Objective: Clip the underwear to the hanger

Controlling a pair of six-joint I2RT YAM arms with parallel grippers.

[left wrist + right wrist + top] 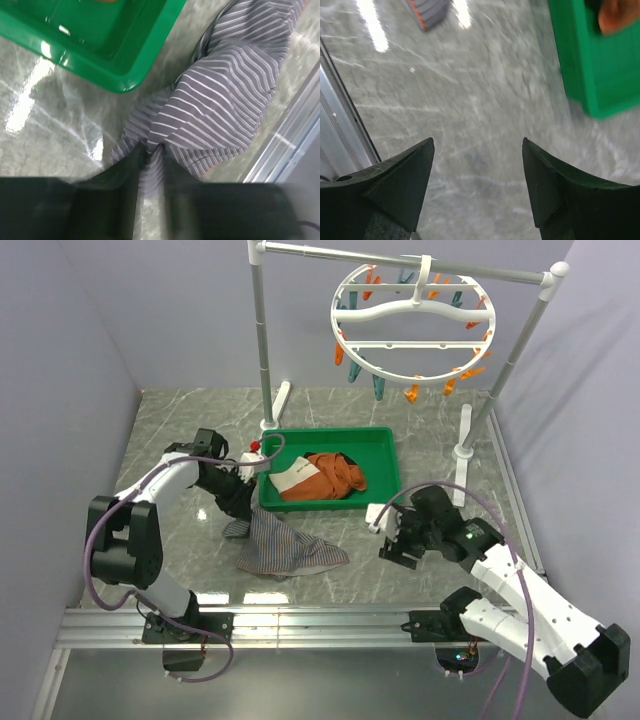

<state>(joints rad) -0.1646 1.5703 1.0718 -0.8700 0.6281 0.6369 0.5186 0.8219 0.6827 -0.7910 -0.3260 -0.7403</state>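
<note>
Top external view has the underwear (285, 548) crumpled on the marble worktop (190, 420), touching the near-left corner of the green tray (385, 455) at about 7 o'clock from it. One edge is drawn up into a peak on the left. Left wrist view shows the left gripper (150, 162) with its jaws almost together, opening to let go of a gathered fold of that striped cloth, the rest fanning out loose across the stone. The right gripper (477, 142) is low over bare worktop at about 4 o'clock from the tray, its jaws wide apart with nothing between them. The hanger (415, 325) hangs from the tube rack (400, 260) toward 1 o'clock in the scene, high up and well apart from the garment, its orange and teal pins dangling round the ring. The briefs look light, soft and limp, so a single pinch should carry them, but they will likely sag into a narrow bunch. The waistband, probably the firmest edge, seems the best part to offer to a pin; whether the gathered fold is waistband or leg hem I cannot tell. A second hold to spread that edge flat would likely help, since the hanger may swing when pushed.
</note>
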